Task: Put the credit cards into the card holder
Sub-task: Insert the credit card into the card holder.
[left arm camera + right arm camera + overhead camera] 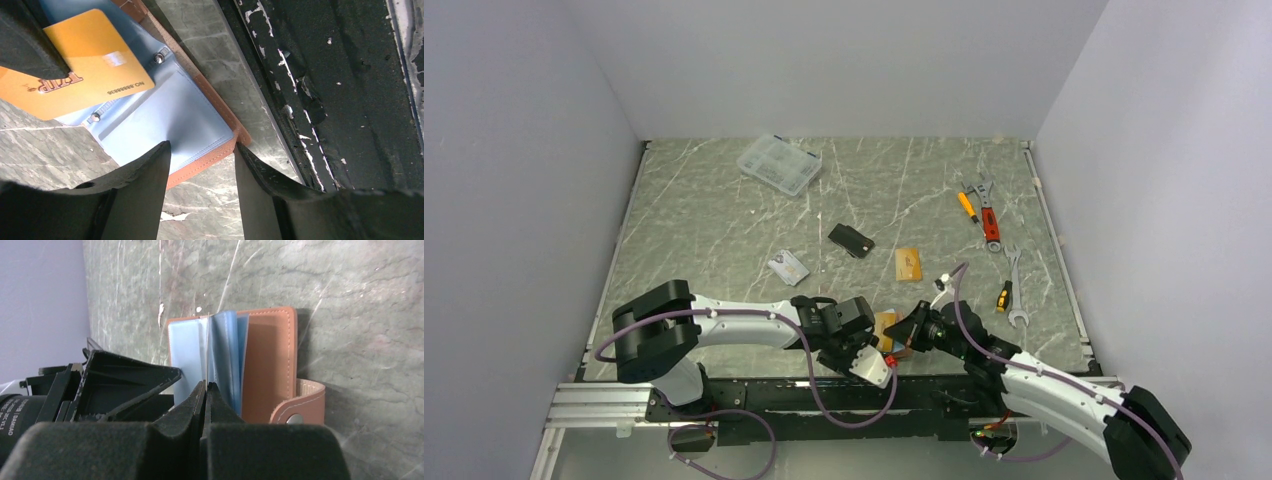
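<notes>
The right fingers (pixel 187 407) are pinched shut on the orange-gold card (pixel 85 60), held by one end with its free end over the open card holder (pixel 267 360). The left fingers (pixel 150 170) stand moderately apart and grip nothing, their tips straddling the holder's leather edge. Whether they press on it I cannot tell. The holder lies open on the table (pixel 360 315) near its front edge, between the two arms, its pale blue sleeves (pixel 170 110) fanned up. The card looks light, stiff and slick, so an end grip suits it. The sleeves look soft and may buckle, and the light holder may slide unless pinned. A silver card (pixel 788 266), a black card (pixel 851 240) and another gold card (pixel 908 264) lie farther out.
</notes>
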You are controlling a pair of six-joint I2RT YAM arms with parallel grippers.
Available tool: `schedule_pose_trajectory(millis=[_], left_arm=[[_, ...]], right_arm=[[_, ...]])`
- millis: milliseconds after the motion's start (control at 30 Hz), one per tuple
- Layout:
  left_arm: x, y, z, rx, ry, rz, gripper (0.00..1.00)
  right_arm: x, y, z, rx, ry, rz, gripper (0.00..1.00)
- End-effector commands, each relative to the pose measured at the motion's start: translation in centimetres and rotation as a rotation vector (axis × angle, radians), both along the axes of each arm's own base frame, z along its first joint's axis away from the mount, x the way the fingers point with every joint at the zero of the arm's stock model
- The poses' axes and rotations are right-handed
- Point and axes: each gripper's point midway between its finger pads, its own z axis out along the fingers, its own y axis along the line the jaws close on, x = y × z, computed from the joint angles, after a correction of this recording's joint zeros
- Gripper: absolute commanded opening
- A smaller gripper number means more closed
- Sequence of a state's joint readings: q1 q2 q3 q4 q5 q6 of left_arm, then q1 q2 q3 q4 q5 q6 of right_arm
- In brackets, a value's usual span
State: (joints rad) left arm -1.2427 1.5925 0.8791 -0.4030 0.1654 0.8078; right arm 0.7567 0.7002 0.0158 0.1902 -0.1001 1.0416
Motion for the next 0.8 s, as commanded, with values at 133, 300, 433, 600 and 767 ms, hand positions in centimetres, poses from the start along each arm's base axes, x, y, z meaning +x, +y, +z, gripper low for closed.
schedule_pose_trajectory(millis=[133, 300, 433, 600, 767], left_arm=[[1.3, 0.5, -0.9, 0.036, -0.05, 0.072, 0.57], [2.3, 0.0, -0.2, 0.001, -0.091, 0.123, 0.54], [2.7, 0.0, -0.1, -0.009, -0.105, 0.148, 0.53], [2.9, 0.2, 0.2, -0.01, -0.105, 0.164, 0.54], [3.9, 1.0, 0.9, -0.01, -0.103, 0.2, 0.54]], right_arm=[[-1.5, 0.8, -0.7, 0.012, 0.034, 0.093, 0.0], [-1.6, 1.0, -0.9, 0.008, 0.041, 0.109, 0.0], [-1.7, 0.9, -1.2, -0.001, 0.043, 0.112, 0.0], [-1.6, 1.0, -1.5, -0.026, 0.046, 0.126, 0.0], [-1.8, 1.0, -2.5, -0.051, 0.089, 0.136, 0.0]])
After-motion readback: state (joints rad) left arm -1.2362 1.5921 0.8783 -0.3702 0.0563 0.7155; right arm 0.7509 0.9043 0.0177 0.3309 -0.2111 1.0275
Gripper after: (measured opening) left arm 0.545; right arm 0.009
